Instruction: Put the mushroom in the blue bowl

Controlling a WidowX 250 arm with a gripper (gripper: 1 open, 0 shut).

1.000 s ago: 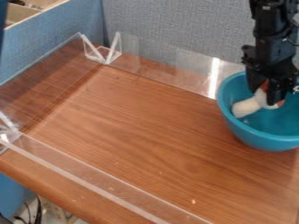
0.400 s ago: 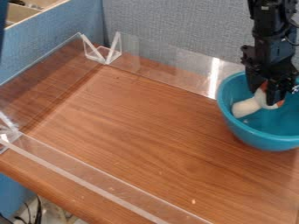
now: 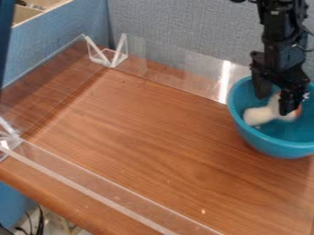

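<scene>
- The black hand (image 3: 281, 95) hangs down into the blue bowl (image 3: 273, 138) from above, on a dark arm (image 3: 282, 32) that comes in from the top edge of the picture.
- Its two fingers (image 3: 263, 90) stand apart, one on each side, and nothing is clamped between them.
- The mushroom (image 3: 260, 116) sits inside the blue bowl, just under the hand and a little toward the near side. It looks like it lies on the bowl's inner wall, but it is small and blurry, so I cannot tell whether a finger touches it.
- The blue bowl stands at the right edge of the bench (image 3: 147, 128), near the far right corner. Its right side is cut off by the picture edge.
- The hand hides part of the bowl's far rim.
- Low clear walls (image 3: 73, 69) run along the left, far and near edges of the bench. They are see-through and hard to make out.
- A small clear stand (image 3: 108, 50) sits at the far left corner.
- The wide brown top from the bowl to the left edge is open room.
- A grey-blue wall (image 3: 185, 27) stands behind the far edge.
</scene>
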